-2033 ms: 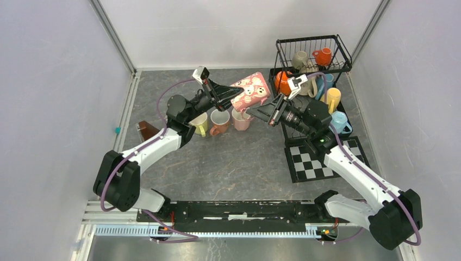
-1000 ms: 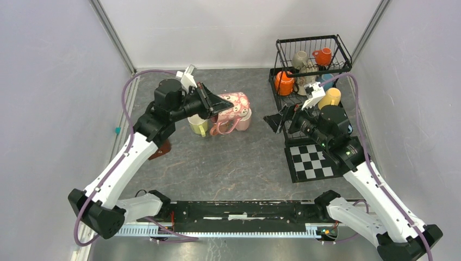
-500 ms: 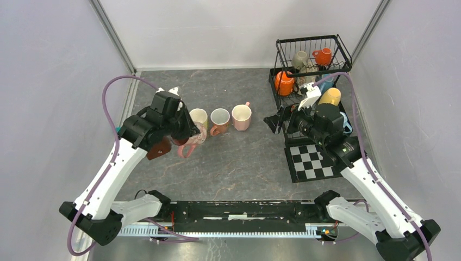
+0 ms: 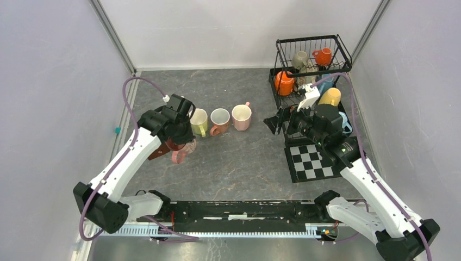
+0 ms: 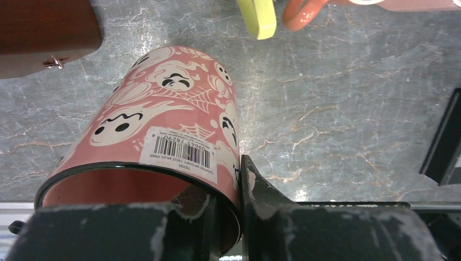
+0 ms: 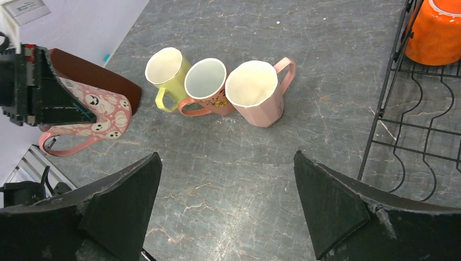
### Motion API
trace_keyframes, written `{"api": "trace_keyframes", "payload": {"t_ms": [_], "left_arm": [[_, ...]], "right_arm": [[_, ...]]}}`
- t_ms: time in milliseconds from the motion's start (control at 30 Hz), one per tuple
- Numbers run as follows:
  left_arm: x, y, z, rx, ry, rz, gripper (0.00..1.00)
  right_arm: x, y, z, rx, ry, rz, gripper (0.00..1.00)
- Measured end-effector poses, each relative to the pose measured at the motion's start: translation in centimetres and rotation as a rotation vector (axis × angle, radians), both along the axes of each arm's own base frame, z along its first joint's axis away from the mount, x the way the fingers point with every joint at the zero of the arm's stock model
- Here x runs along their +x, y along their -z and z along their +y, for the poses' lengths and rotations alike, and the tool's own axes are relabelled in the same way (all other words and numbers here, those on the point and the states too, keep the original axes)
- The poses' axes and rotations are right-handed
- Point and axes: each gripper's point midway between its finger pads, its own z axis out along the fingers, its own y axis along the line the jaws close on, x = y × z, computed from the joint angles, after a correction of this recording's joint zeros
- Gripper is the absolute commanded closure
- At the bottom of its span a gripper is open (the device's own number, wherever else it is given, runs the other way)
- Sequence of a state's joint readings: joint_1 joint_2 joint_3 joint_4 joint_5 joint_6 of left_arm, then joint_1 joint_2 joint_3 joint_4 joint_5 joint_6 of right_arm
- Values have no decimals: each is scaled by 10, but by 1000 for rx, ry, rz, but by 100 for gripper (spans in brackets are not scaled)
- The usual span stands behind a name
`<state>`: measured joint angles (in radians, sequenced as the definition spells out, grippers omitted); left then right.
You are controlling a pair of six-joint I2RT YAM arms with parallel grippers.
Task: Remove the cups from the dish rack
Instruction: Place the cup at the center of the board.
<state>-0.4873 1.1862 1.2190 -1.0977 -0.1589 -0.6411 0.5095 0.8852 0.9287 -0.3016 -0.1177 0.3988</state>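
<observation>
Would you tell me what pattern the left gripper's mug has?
The mug is pink with white ghosts and cobwebs; the left wrist view shows it best.

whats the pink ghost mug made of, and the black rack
Ghost mug: probably glazed ceramic, going by the smooth printed surface and the thick wall at its dark-edged rim. Dish rack: thin bent wire in matte black, likely coated metal.

Pink ghost-print mug (image 5: 163, 125): tipped on its side, handle low, rim wall pinched in left tool (image 5: 231, 215); contact with the counter (image 4: 244, 163) unclear.
Yellow mug (image 6: 166, 68), peach mug (image 6: 205, 81) and plain pink mug (image 6: 254, 89): upright, close together, in a row.
Dish rack (image 4: 312, 38): black wire, two tiers. Top holds grey-olive mug (image 4: 299, 58) and upper orange mug (image 4: 324, 56). Below are lower orange mug (image 4: 283, 83) and mustard mug (image 4: 330, 97).
</observation>
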Motion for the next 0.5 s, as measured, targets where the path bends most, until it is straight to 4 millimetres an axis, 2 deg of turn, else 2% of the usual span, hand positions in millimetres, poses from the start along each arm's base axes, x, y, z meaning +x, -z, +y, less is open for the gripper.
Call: {"api": "trace_keyframes", "payload": {"t_ms": [500], "left_arm": [[43, 55, 11, 48, -61, 75, 98]], "right_arm": [[-4, 12, -1, -11, -4, 15, 2]]}}
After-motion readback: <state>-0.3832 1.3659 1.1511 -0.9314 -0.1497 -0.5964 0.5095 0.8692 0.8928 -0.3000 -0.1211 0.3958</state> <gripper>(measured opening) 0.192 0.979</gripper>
